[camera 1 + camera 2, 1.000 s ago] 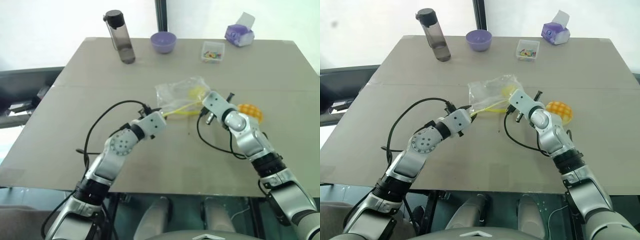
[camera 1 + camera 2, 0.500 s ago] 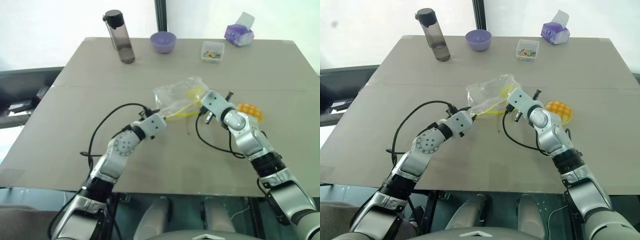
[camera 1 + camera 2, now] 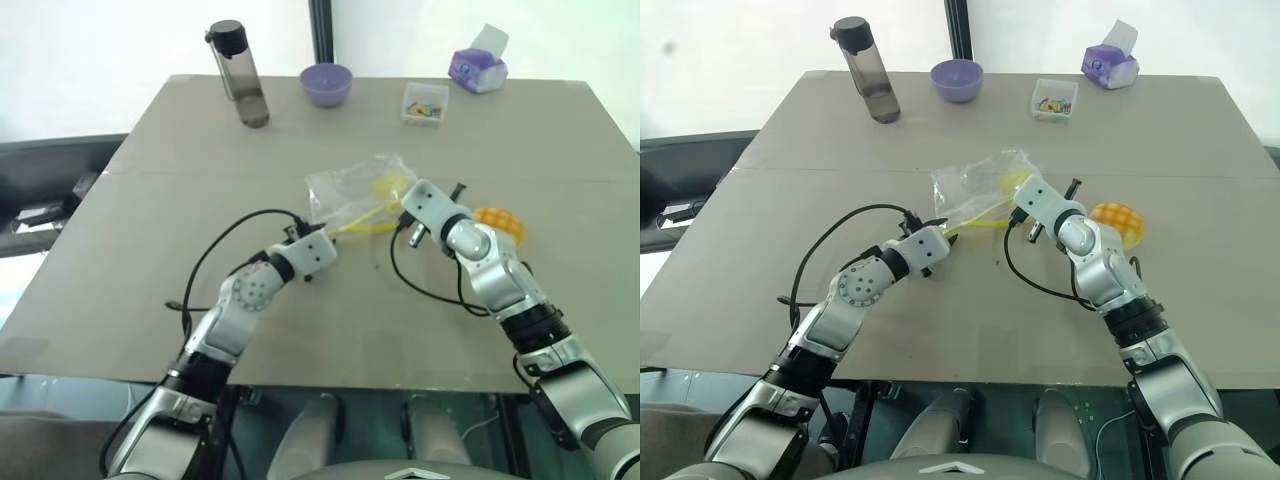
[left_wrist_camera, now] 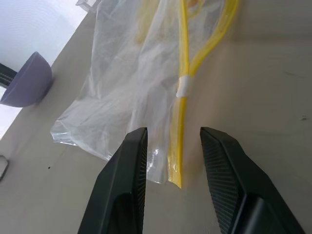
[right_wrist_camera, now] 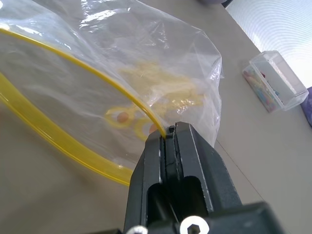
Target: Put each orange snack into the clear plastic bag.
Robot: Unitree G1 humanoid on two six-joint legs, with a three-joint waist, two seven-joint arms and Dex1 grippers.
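The clear plastic bag (image 3: 355,190) lies crinkled at mid-table, its yellow strip (image 4: 183,92) facing me. My right gripper (image 5: 169,131) is shut on the upper lip of that strip, holding the mouth a little apart. My left gripper (image 4: 174,131) is open, with the strip's near corner lying between its fingers (image 4: 131,161) and touching neither. One orange snack (image 3: 503,222), a domed bun with a grid top, rests on the table just right of my right wrist, outside the bag. Yellow print shows through the bag (image 5: 122,73).
Along the far edge stand a dark bottle (image 3: 241,74), a purple bowl (image 3: 327,84), a small clear box of coloured bits (image 3: 425,102) and a purple tissue pack (image 3: 478,68). Black cables loop off both wrists over the near table (image 3: 130,250).
My left forearm has shifted slightly right and lower, its gripper staying at the bag's near corner. The right gripper and the bun have not moved.
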